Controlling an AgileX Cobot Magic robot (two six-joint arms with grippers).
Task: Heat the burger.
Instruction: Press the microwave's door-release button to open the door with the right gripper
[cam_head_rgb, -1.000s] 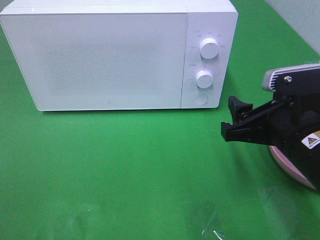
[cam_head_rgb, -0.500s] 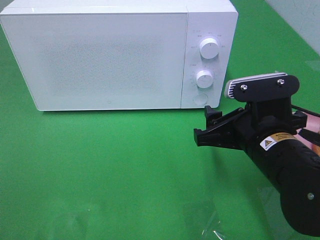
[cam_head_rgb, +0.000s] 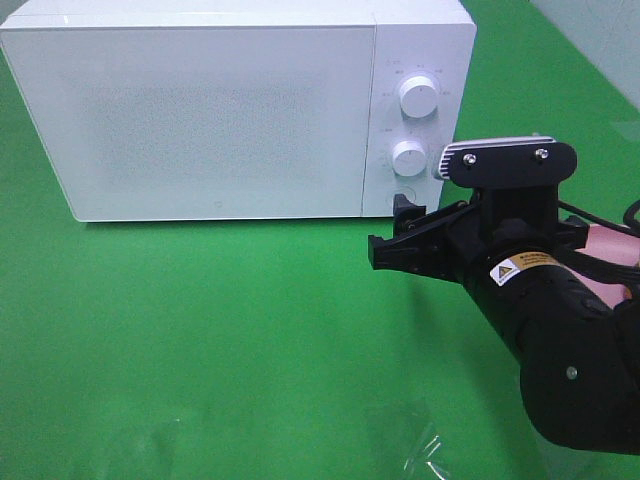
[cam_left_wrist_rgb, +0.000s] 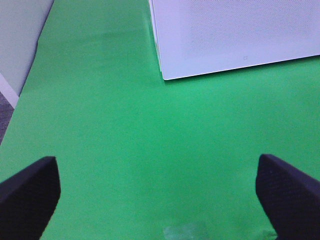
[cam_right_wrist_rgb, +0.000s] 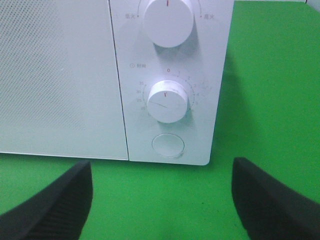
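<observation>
The burger is hidden from every view. A white microwave (cam_head_rgb: 230, 110) stands at the back of the green table with its door closed. My right gripper (cam_head_rgb: 390, 230) is open and empty just in front of the microwave's lower right corner, one fingertip close to the round button (cam_head_rgb: 402, 197). In the right wrist view the button (cam_right_wrist_rgb: 168, 145) sits between and beyond the spread fingers of the right gripper (cam_right_wrist_rgb: 162, 200). My left gripper (cam_left_wrist_rgb: 160, 200) is open and empty over bare green cloth, with the microwave (cam_left_wrist_rgb: 235, 35) ahead of it.
Two white dials (cam_head_rgb: 418, 96) (cam_head_rgb: 408, 157) sit above the button. A sliver of the pink plate (cam_head_rgb: 608, 255) shows behind my right arm. A scrap of clear film (cam_head_rgb: 425, 455) lies near the front edge. Green cloth covers the table.
My right arm has swung left and toward the microwave, bringing its open gripper from beside the pink plate to the front of the round button. The jaws stayed equally wide.
</observation>
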